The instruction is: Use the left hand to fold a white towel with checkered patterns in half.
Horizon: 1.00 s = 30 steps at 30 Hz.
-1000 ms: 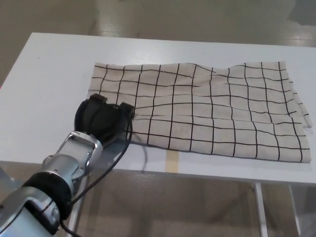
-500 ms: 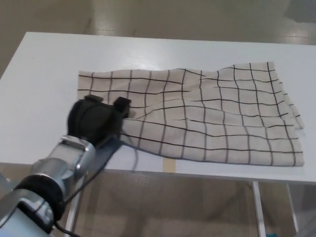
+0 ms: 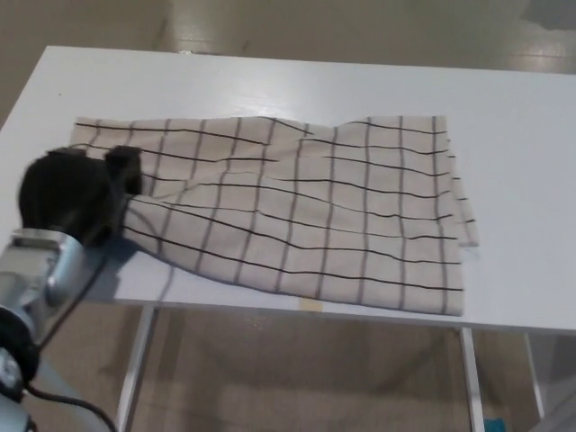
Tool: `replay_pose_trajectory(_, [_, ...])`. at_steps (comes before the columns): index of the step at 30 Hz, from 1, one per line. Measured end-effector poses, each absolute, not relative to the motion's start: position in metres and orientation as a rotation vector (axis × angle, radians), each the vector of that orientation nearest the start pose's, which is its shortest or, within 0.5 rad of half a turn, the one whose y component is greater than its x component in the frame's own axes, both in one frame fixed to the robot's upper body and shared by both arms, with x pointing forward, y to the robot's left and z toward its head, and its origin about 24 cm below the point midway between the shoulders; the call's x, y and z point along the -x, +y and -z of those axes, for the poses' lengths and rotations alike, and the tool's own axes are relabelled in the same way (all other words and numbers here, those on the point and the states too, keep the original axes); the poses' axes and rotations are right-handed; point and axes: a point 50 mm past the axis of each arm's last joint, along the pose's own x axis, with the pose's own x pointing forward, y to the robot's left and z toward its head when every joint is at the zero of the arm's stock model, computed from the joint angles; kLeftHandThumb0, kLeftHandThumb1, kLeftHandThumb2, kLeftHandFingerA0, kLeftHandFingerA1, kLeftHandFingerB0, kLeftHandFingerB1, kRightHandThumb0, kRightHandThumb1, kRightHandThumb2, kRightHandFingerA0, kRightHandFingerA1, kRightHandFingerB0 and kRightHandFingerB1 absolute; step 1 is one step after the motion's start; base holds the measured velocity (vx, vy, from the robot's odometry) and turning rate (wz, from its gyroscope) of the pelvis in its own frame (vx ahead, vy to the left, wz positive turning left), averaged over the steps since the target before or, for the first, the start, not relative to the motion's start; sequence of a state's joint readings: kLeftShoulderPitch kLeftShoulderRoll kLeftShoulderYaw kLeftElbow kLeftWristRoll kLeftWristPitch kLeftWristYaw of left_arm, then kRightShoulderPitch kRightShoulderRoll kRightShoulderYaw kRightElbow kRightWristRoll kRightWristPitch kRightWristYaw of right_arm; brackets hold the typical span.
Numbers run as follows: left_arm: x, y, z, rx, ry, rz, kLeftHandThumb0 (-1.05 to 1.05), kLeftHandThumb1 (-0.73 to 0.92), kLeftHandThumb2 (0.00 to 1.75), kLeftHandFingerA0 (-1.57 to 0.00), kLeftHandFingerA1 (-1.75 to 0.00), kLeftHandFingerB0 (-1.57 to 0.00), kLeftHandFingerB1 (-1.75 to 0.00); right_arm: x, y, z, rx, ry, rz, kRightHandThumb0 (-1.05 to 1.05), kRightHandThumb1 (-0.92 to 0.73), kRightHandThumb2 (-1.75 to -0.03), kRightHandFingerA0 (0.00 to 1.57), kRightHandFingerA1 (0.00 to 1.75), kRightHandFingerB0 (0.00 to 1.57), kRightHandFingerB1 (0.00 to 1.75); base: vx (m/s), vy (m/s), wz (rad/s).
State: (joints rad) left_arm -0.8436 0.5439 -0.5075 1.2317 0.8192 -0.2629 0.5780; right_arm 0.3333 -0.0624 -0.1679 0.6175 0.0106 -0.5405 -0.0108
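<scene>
The white towel (image 3: 306, 207) with thin black checks lies spread across the white table (image 3: 270, 76), rumpled into long slanting creases. Its near left corner is lifted off the tabletop and drawn into my left hand (image 3: 74, 193). That black hand sits at the towel's left end, close to the table's front left edge, shut on the corner, with the silver forearm running off the lower left. The towel's right end lies flat, with a lower layer peeking out along its edge.
A strip of tan tape (image 3: 312, 306) marks the table's front edge. White table legs (image 3: 135, 369) and the bare floor show below. Bare tabletop lies to the right of and behind the towel.
My left hand has moved left with the towel's near left corner in it. The whole towel has slid left across the table and creased. The view has tilted slightly.
</scene>
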Motion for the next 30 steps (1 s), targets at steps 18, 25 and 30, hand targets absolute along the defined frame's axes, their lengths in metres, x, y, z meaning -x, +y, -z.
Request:
replay_pose_trajectory(18, [-0.383,0.277,-0.156,-1.757,-0.280,-0.226,-0.29,0.43,0.72,-1.11,-1.46,-0.88,-1.30,-0.118,-0.222,0.090,0.112,0.378,0.246,-0.34,-0.76,-0.62,0.41,0.47,0.36,0.40,0.00,0.000,0.00])
replay_pose_trajectory(25, [-0.393,0.258,-0.190,-1.783,-0.459,-0.272,-0.14,0.60,0.56,-0.84,-1.75,-0.91,-1.18,-0.115,-0.223,0.090,0.115,0.388,0.253,-0.33,-0.76,-0.62,0.42,0.47,0.38,0.40,0.00,0.000,0.00])
replay_pose_trajectory(30, [-0.397,0.225,-0.209,-1.753,-0.663,-0.261,-0.30,0.48,0.58,-0.92,-1.67,-0.91,-0.55,-0.111,-0.224,0.092,0.117,0.399,0.257,-0.32,-0.76,-0.62,0.44,0.48,0.40,0.41,0.00,0.000,0.00])
